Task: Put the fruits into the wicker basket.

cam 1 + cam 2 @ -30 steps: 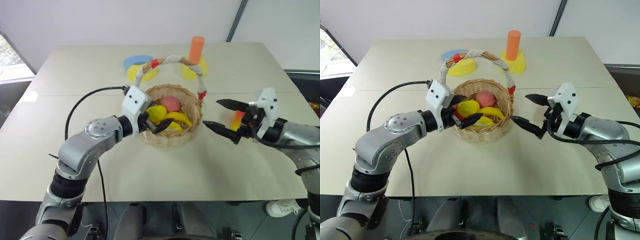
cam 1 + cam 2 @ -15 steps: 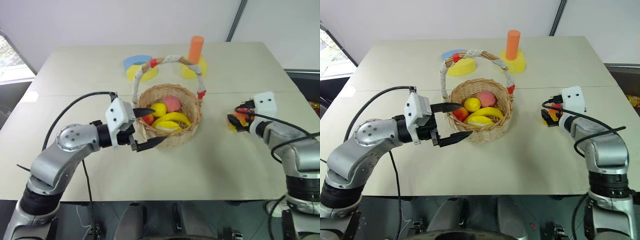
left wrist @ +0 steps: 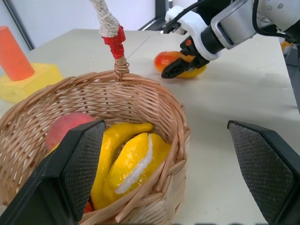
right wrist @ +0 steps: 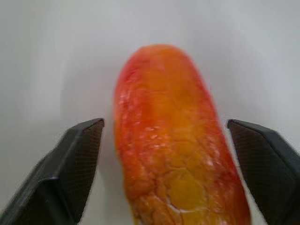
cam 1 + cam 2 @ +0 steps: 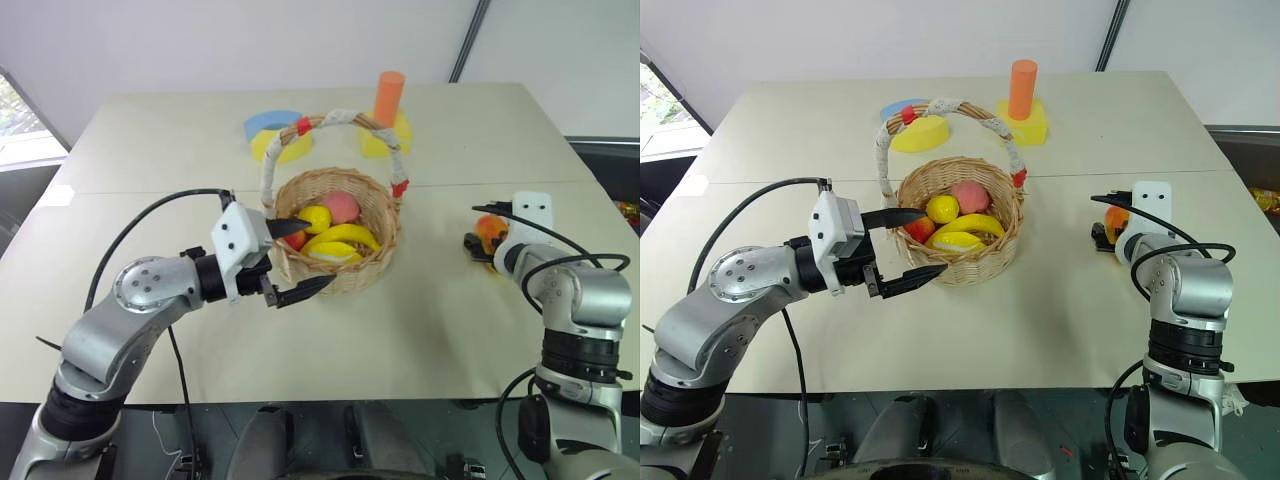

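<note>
The wicker basket is looking rough and woven, handle wrapped in coarse cord. The mango is showing a slightly wrinkled, semi-glossy plastic skin, and the table is looking smooth and matt.

A second ago the left gripper had its black fingers down inside the wicker basket around the lemon. Now it has pulled back to the basket's 8 o'clock rim, jaws spread wide with nothing between them, and the lemon lies loose among the other fruit. The right gripper has swung away from the basket's 3 o'clock side, out toward the table's right edge, dropped to the mango, and its fingers now straddle it, still spread wide.
</note>
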